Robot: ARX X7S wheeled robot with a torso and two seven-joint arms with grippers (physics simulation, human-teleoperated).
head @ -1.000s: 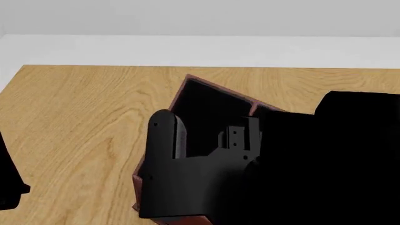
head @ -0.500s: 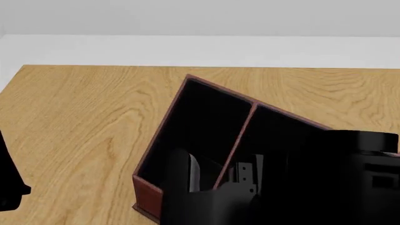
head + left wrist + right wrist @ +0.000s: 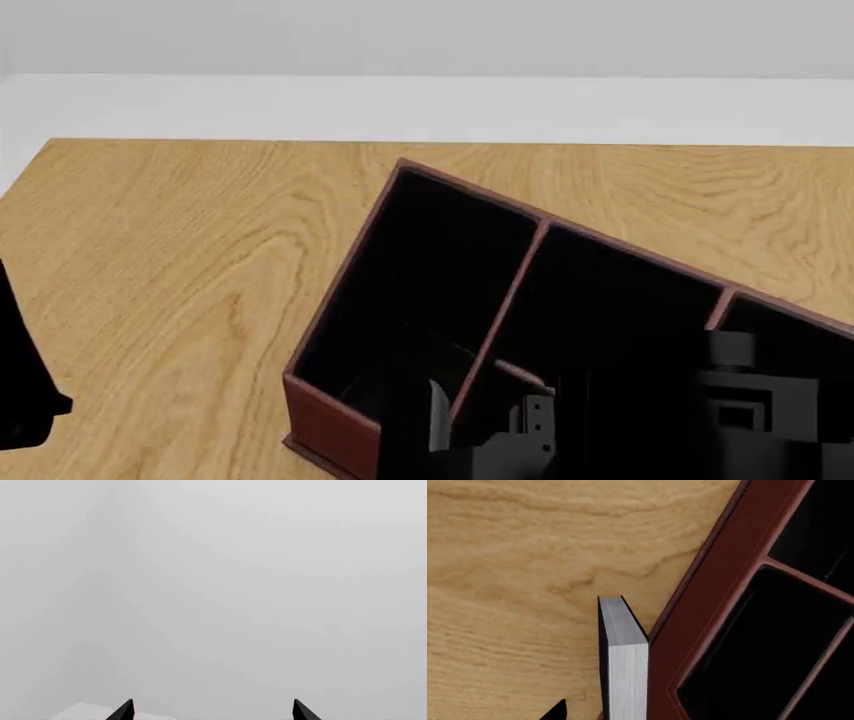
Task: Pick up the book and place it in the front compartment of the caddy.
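The small black book with a pale grey page edge (image 3: 622, 665) stands on edge in the right wrist view, its grey page block facing the camera. It sits outside the dark red-brown leather-look caddy (image 3: 707, 610), just beside the caddy's outer wall, over the light wooden table top (image 3: 520, 555). Whether the book touches the caddy wall or the table cannot be told. In the head view a pale sliver (image 3: 438, 415) shows low against the caddy's near wall; it may be the book, but this is not certain.

The right gripper (image 3: 584, 715) appears only as one dark fingertip (image 3: 555, 712) at the frame edge, close to the book's cover. The other finger is hidden, so whether the fingers are clenched on the book cannot be told.

The caddy (image 3: 400, 300) lies at an angle on the table (image 3: 174, 260), its black interior split by thin red-brown dividers into several compartments. The black right arm (image 3: 641, 420) overlaps its near end.

The left gripper (image 3: 212, 711) faces a blank grey background, its two dark fingertips (image 3: 124, 711) well apart and released, with nothing between them.
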